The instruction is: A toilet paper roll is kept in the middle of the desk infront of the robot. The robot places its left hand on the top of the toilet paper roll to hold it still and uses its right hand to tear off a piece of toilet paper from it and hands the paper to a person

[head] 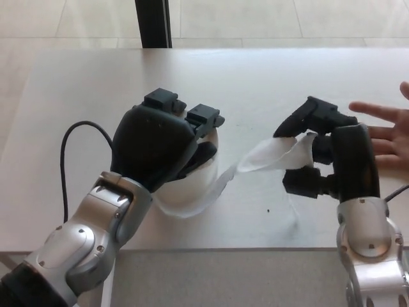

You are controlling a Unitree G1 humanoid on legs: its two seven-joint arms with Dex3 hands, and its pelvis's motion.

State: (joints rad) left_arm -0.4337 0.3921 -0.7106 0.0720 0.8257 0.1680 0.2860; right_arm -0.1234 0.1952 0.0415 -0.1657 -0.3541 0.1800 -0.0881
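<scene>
My left hand (158, 144) lies on top of the white toilet paper roll (195, 179) at the middle of the desk and covers most of it. A strip of paper (268, 160) runs from the roll up and to the right, lifted off the desk. My right hand (323, 157) is shut on the far end of that strip, palm turned sideways, raised above the desk. The strip still looks joined to the roll. A person's open hand (386, 131) waits at the right edge, just past my right hand.
The pale desk (255, 83) fills the view, with its front edge (243, 248) low in the picture. A black cable (67, 160) loops beside my left forearm. A dark post (152, 22) stands beyond the desk's far edge.
</scene>
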